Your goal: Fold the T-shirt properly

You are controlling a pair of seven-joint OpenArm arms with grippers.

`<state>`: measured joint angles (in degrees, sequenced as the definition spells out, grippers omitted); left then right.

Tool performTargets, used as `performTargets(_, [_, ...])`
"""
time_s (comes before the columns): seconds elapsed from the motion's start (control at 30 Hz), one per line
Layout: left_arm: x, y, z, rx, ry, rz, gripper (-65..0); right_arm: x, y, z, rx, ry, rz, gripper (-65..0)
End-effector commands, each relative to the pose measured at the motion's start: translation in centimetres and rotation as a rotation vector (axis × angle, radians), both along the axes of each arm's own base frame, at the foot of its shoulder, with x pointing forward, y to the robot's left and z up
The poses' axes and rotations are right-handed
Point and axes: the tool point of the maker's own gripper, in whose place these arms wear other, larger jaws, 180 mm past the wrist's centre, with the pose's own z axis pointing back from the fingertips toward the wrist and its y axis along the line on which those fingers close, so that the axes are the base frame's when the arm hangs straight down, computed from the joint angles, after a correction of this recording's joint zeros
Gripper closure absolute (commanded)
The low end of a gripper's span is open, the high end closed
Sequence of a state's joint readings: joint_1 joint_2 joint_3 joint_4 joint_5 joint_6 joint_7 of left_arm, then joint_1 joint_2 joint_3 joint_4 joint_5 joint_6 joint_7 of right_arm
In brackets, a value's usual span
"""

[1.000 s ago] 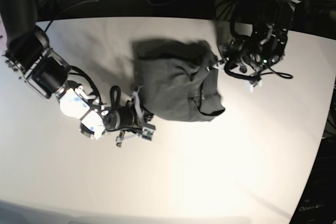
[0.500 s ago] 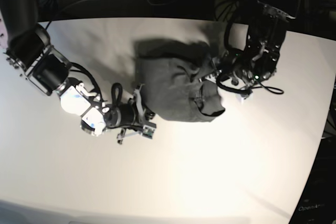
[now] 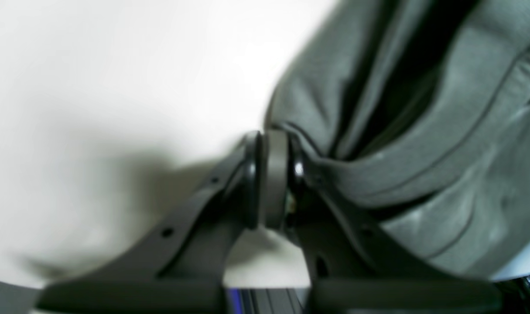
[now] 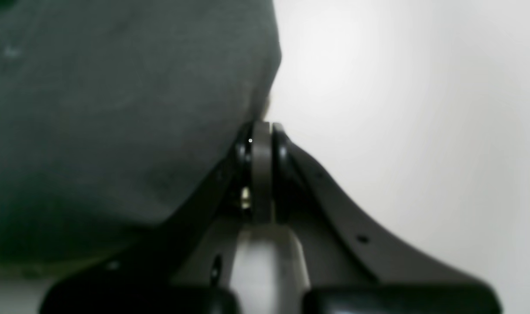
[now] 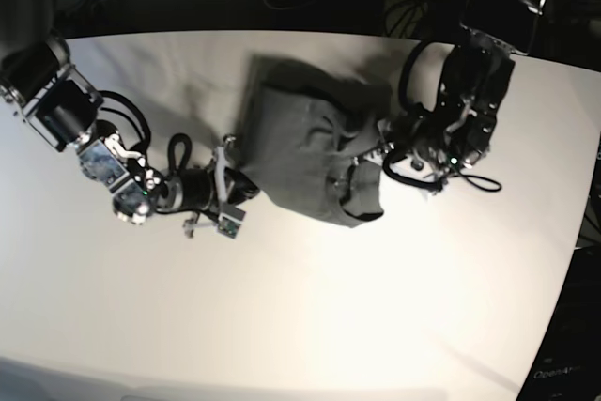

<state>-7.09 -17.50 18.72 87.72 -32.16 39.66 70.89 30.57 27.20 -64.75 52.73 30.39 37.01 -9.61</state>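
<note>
Shirt (image 5: 305, 152): a dark grey bundle, partly folded, on the white table (image 5: 310, 307), somewhat back of centre in the base view.
Long axis: runs roughly from the far-left corner of the bundle to its near-right corner, slanting across the table.
Pointing: a rounded lobe of cloth hangs toward the near right; which end is neck or hem I cannot tell, as the folds hide it.
Left gripper (image 3: 273, 174): jaws closed, pinching a fold at the shirt's edge; cloth bunches up and away from the tips on the wrist view's right.
Right gripper (image 4: 260, 170): jaws pressed together at the shirt's near-left edge; the wrist view is blurred, so it seems to nip the hem but this is not certain.
Arms: one at each side of the bundle, well apart, shirt between them.
</note>
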Motion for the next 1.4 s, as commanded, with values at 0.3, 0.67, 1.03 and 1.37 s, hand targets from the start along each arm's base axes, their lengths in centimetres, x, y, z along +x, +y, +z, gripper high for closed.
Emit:
performTargets(0.3, [6.0,2.5,-1.7,0.241,-0.12,-0.057,-3.1,-8.3,-11.1,-6.7,-0.367,0.195,0.001,-0.1])
performTargets(0.67, [9.5,0.3,-0.5,0.243,-0.178,-0.06,-3.1,-16.6,-11.2,-9.6,-0.314,0.331,-0.014,-0.1])
performTargets(1.03, [5.0,-0.6,3.7,0.053,-0.076,-0.097,-3.1,-17.0,-10.9,-9.6,-0.252,0.328,-0.074,-0.1])
performTargets(1.37, [2.7,7.0,8.1,0.062,-0.17,0.05,-3.1,-16.5,-9.5,-9.5,-0.219,0.314,-0.071,-0.1])
